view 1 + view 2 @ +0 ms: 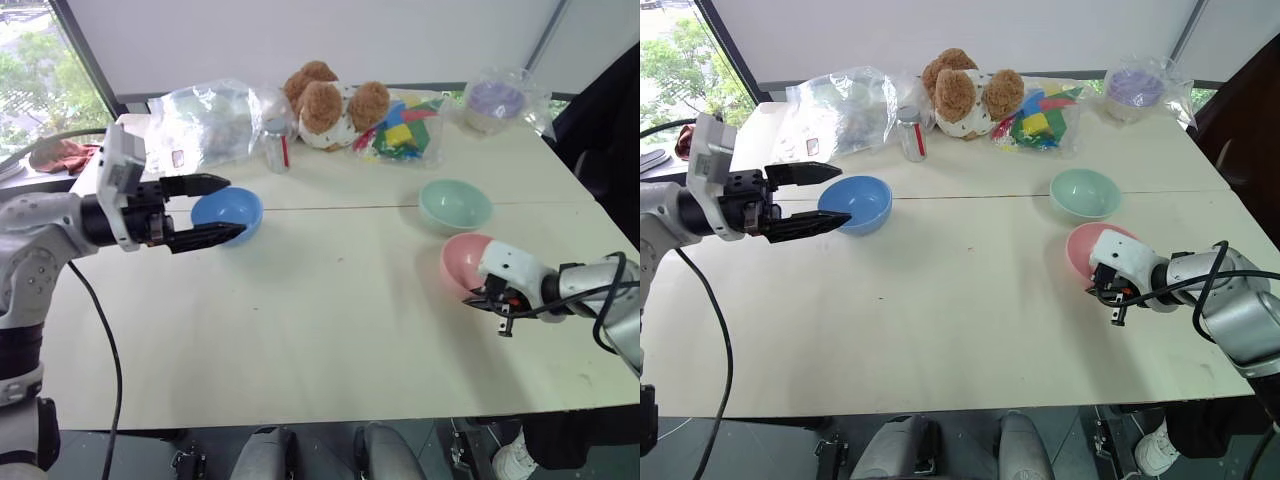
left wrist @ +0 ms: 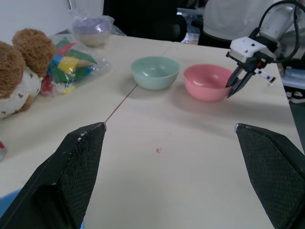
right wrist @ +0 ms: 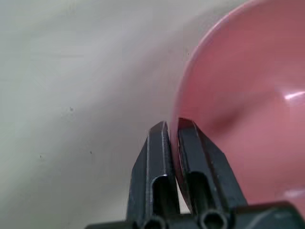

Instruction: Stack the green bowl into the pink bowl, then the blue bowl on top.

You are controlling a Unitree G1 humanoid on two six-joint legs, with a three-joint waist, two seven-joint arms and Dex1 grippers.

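The right gripper (image 3: 172, 131) is pinched shut on the near rim of the pink bowl (image 3: 248, 100). The left gripper (image 1: 215, 208) hangs wide open and empty, the blue bowl (image 1: 228, 213) off to one side, not between its fingers. One green bowl (image 1: 455, 204) sits just behind the pink one. Three bowls in all stand on one table (image 1: 320, 320).

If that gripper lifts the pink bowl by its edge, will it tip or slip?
Probably tips: the right gripper pinches only the near rim of the pink bowl. The plastic looks smooth, so some slipping is possible. It looks thin and light, likely easy to lift.
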